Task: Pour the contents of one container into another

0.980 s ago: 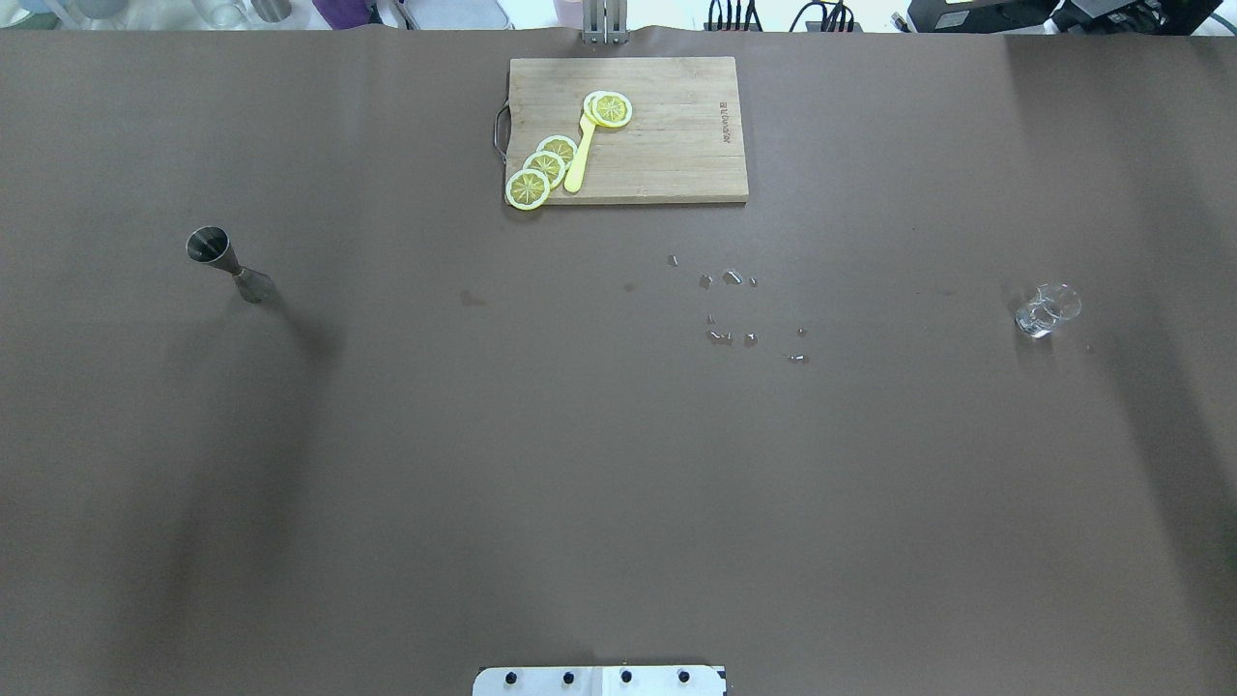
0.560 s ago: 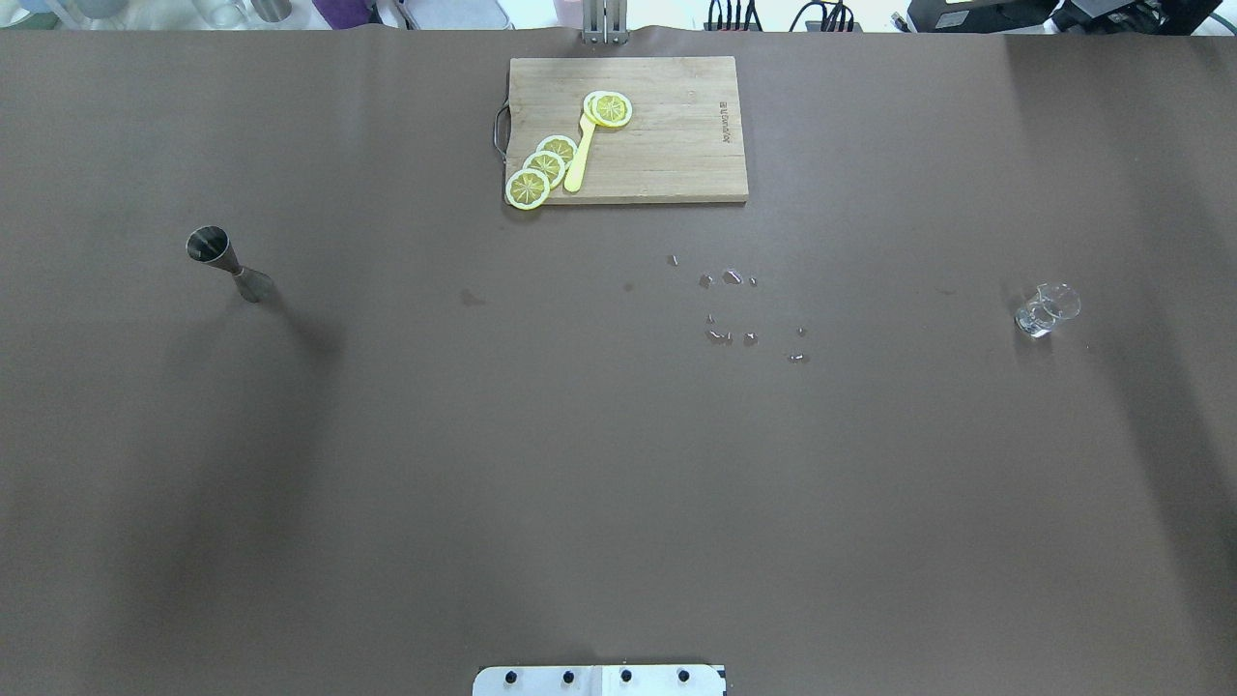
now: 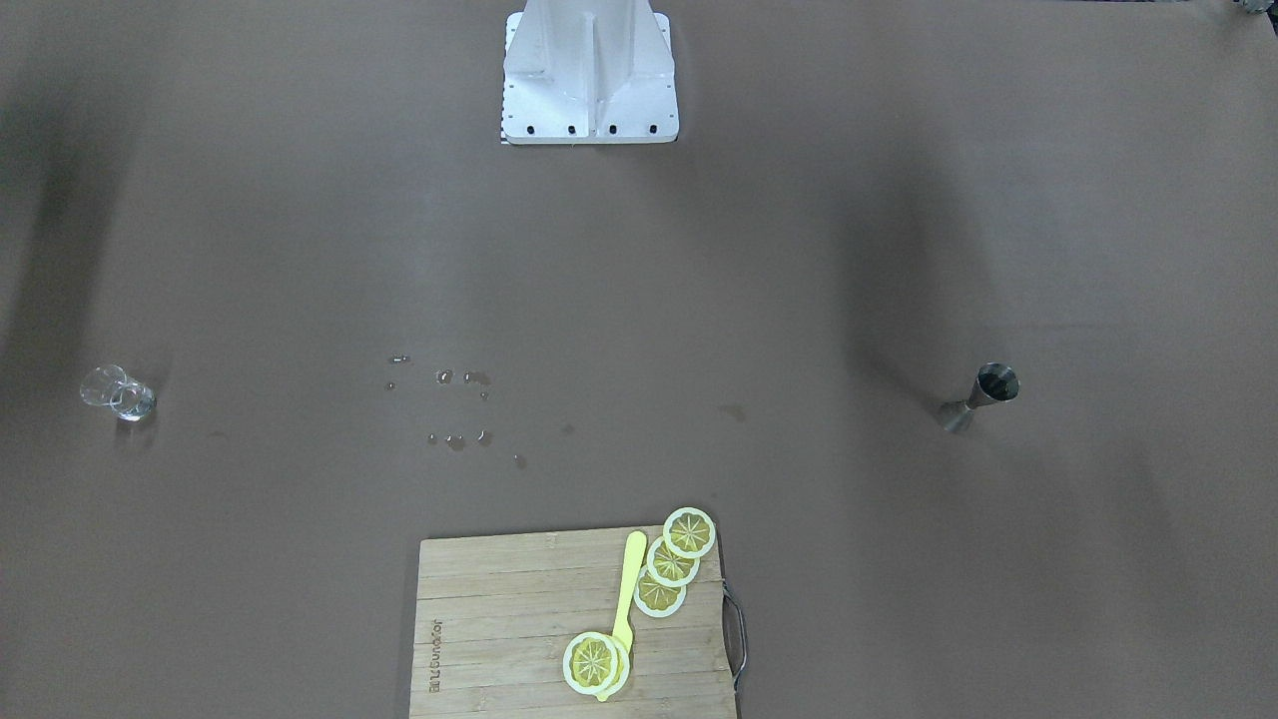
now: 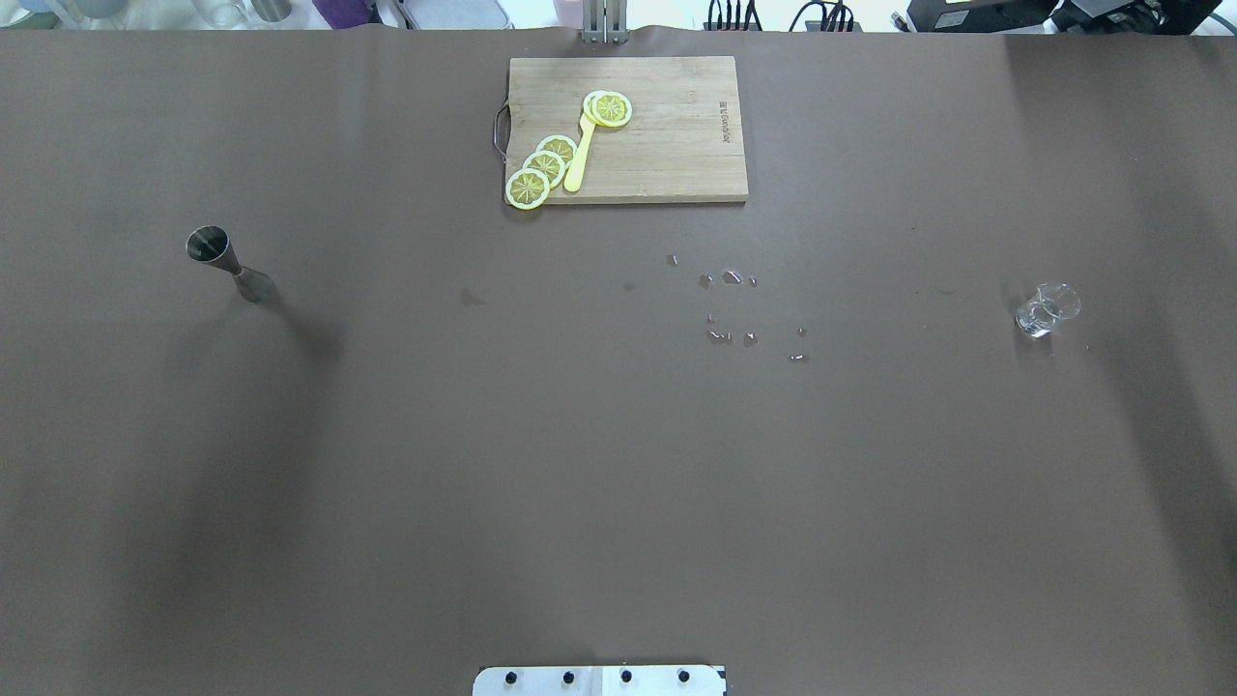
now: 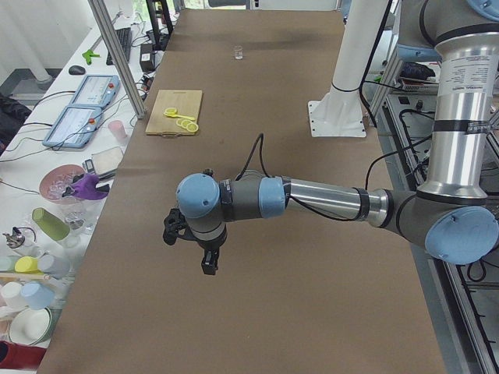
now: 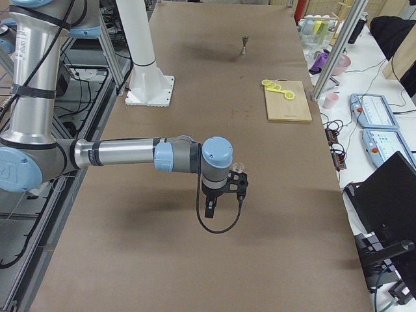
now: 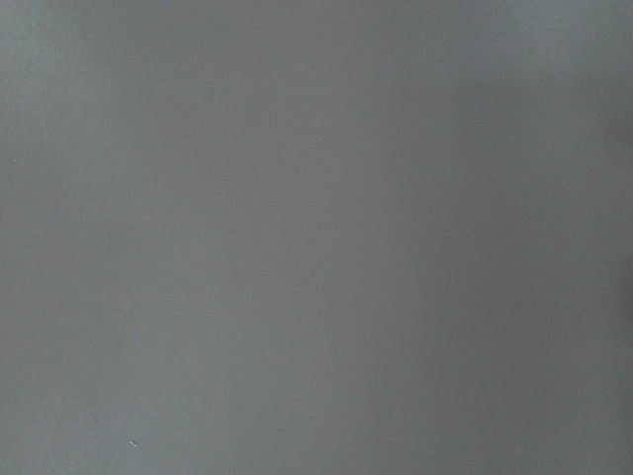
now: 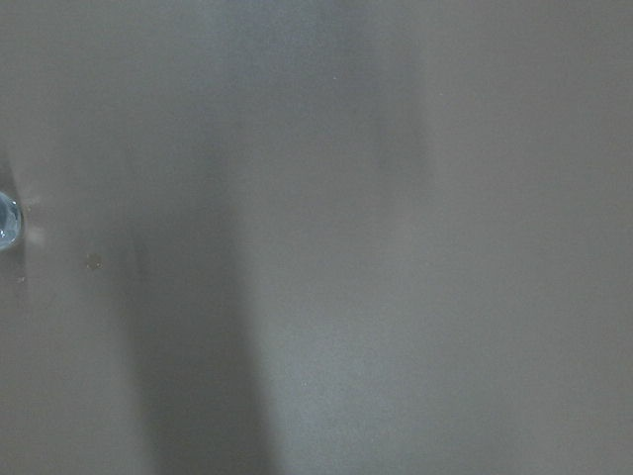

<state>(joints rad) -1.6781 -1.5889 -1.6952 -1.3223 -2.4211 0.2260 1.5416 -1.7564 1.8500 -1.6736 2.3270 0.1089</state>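
Note:
A steel jigger [image 4: 217, 259] stands upright on the brown table at the left, also seen in the front-facing view [image 3: 980, 394]. A small clear glass [image 4: 1046, 309] stands far to the right. Neither gripper shows in the overhead or front-facing views. In the exterior left view my left gripper [image 5: 189, 251] hangs above bare table at the near end. In the exterior right view my right gripper [image 6: 225, 198] hovers just in front of the glass [image 6: 237, 167]. Both are open. The right wrist view catches the glass [image 8: 5, 220] at its left edge.
A wooden cutting board [image 4: 667, 155] with lemon slices [image 4: 541, 169] and a yellow spoon [image 4: 580, 159] lies at the far middle. Spilled droplets [image 4: 734, 309] dot the table right of centre. The robot's base plate [image 4: 599, 680] sits at the near edge.

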